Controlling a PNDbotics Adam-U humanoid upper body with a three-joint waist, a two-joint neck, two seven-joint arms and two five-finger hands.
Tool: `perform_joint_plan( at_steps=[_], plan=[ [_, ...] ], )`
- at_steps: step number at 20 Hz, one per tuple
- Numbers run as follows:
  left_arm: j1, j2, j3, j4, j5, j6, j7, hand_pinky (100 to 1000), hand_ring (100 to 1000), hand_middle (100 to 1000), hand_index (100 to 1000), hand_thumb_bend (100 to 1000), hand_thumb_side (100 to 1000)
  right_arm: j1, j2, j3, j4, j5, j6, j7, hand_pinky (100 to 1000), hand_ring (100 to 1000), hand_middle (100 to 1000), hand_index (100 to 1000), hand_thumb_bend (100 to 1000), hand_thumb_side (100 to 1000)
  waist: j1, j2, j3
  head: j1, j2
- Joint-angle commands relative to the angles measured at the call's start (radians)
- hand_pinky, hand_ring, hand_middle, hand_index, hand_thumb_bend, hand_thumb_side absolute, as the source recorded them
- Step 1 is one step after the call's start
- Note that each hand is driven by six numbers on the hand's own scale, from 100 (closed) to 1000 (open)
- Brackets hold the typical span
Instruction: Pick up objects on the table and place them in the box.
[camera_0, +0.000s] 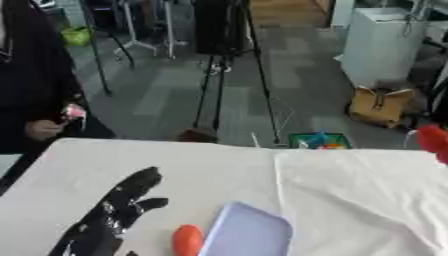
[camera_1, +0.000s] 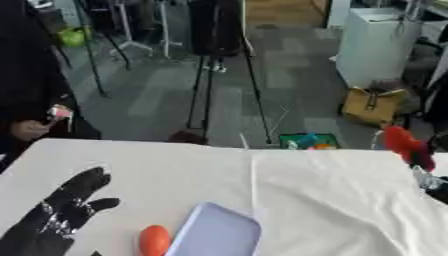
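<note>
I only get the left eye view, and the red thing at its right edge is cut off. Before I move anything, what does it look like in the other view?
Observer: In the right eye view the red thing sits clear of the picture's edge. It is a rounded red shape at the far right corner of the table, darker toward its lower right.
Operator: Is anything holding it?
Observer: Just below it a silver and black part comes in from the right edge, probably the right arm. I cannot tell whether a hand grips the red thing.
</note>
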Motion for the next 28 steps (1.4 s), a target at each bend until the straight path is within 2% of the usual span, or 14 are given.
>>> perform_joint_plan(
  at_steps=[1,17,28],
  plan=[
    [-0.003,0.021,0.002,-0.014,0.006,0.002,0.001,878,1000,960,924,138,1000,-0.008,-0.056,-0.001,-0.068,-0.028,0.002,0.022,773,705,128,516,100,500,-0.004,-0.029,-0.002,0.001,0.007],
    [-0.001,0.021,0.005,-0.014,0.014,0.007,0.007,877,1000,958,924,140,1000,-0.006,-0.075,0.038,-0.370,-0.123,0.010,0.146,771,666,121,505,100,495,-0.011,-0.048,0.000,0.001,0.017],
    [0.001,0.020,0.007,-0.014,0.013,0.009,0.010,876,1000,959,924,140,1000,-0.016,-0.028,0.065,-0.504,-0.170,0.003,0.235,767,670,112,506,100,492,-0.012,-0.050,0.005,0.001,0.018]
  ],
)
